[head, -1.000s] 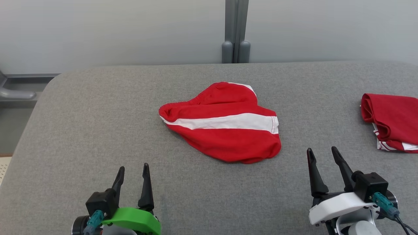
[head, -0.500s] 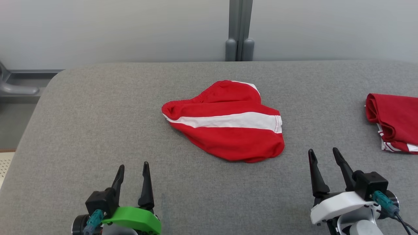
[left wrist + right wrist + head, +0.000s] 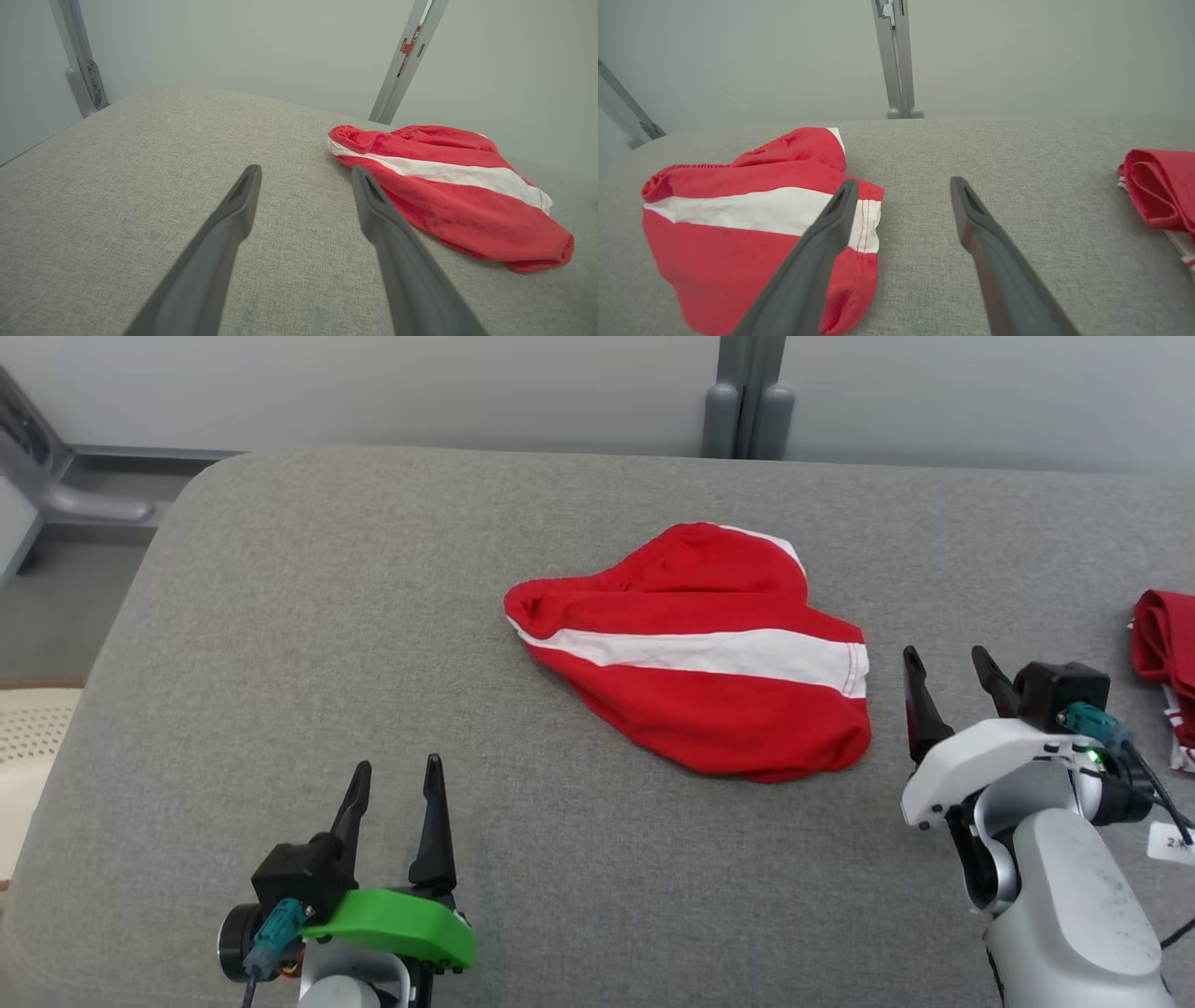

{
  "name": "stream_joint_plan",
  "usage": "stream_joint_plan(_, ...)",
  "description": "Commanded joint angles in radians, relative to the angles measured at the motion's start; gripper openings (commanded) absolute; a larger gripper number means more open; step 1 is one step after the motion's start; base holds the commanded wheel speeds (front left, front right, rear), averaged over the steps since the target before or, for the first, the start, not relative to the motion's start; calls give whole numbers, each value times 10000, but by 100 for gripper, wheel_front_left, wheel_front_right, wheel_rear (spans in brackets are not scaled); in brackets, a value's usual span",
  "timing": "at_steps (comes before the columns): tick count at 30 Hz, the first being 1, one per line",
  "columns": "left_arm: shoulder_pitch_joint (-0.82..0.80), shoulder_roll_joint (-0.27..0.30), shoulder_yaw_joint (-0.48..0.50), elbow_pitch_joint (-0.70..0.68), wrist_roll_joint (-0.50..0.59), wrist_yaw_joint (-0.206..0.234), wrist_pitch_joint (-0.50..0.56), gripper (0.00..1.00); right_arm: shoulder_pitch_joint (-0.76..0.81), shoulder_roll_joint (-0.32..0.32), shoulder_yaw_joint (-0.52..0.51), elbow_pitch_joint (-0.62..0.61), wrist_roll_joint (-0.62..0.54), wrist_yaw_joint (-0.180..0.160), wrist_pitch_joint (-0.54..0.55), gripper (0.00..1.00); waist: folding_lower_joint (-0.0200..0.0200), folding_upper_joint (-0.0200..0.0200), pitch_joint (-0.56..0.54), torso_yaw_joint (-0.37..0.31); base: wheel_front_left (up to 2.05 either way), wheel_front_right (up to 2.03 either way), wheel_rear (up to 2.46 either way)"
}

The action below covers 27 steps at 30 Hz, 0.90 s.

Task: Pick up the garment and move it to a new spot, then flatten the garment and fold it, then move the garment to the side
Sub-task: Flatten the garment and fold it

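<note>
Red-and-white garment (image 3: 695, 653) lies crumpled on the surface (image 3: 280, 616); right gripper (image 3: 945, 658) has advanced to its 3 o'clock edge, fingers spread; left gripper (image 3: 398, 765) idles at 7 o'clock, fingers also spread, so the pickup looks close

A grey fabric-covered surface (image 3: 280, 644) with a rounded far-left corner stands before a pale wall (image 3: 420, 383) (matte, evenly lit) split by a grey vertical post (image 3: 747, 392). Grey floor (image 3: 56, 625) lies at the left.

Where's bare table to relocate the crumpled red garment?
Widest free patch: left half of the table, bordered by its rounded edge, the red garment and the left gripper. Also the near strip between both grippers. Crowded right: right gripper beside the garment, second red cloth just beyond.
</note>
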<state>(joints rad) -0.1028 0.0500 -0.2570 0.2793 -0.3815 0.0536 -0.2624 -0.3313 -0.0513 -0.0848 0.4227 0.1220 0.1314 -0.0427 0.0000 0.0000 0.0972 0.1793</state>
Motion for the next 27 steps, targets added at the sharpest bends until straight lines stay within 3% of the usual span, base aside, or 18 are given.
stream_joint_plan(1, -210, 15, -24, -29, -87, 50, -30, 100, -349, -85, 1, 389, 6, -15, 70, 100, 0, 0, 489, 500, 0, 0, 0)
stream_joint_plan(14, -492, 13, -43, -76, -175, 152, -31, 100, -2079, -368, 289, 3619, 967, -15, -251, 100, 0, 0, 1065, 1151, 0, 0, 0)
stream_joint_plan(15, -504, 13, -34, -67, -175, 157, -31, 100, -2151, -414, 353, 3734, 1048, -15, -314, 60, 0, 0, 1074, 1151, 0, 0, 0)
stream_joint_plan(16, -521, 13, -25, -63, -174, 160, -31, 100, -2228, -466, 451, 3866, 1141, -15, -367, 44, 0, 0, 1081, 1144, 0, 0, 0)
stream_joint_plan(18, -524, 13, -4, -54, -163, 166, -31, 100, -2344, -503, 669, 4059, 1307, -15, -477, 28, 0, 0, 1083, 1108, 0, 0, 0)
stream_joint_plan(19, -514, 13, 4, -49, -152, 162, -31, 100, -2391, -505, 782, 4123, 1391, -15, -501, 9, 0, 0, 1084, 1077, 0, 0, 0)
stream_joint_plan(20, -516, 13, 2, -42, -126, 135, -31, 100, -2450, -532, 932, 4193, 1515, -15, -548, 0, 0, 0, 1083, 1039, 0, 0, 0)
stream_joint_plan(27, -830, 12, -147, 224, 36, -245, -29, 100, -2618, -821, 1755, 4217, 2088, -15, -1052, 0, 0, 0, 1088, 641, 0, 0, 0)
